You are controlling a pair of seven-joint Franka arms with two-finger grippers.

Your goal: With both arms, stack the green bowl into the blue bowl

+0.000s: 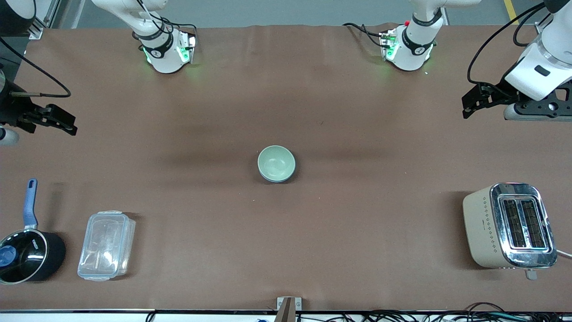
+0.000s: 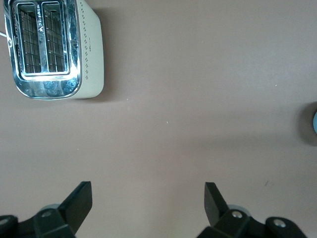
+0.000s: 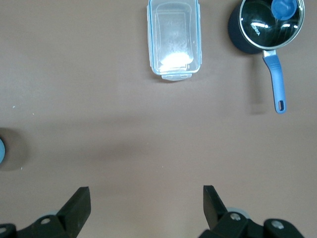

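Green bowl (image 1: 276, 163) nested in blue bowl (image 1: 282, 179), counter (image 1: 313, 112) centre. I see left tool (image 2: 148, 198) at 3 o'clock, right tool (image 3: 146, 201) at 9 o'clock: both wide open, empty. I'd keep clear.

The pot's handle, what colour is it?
Blue. The saucepan handle shows best in the right wrist view.

Even overhead light, soft shadows beside toaster (image 1: 509, 226), glare on its chrome, green glow at arm bases
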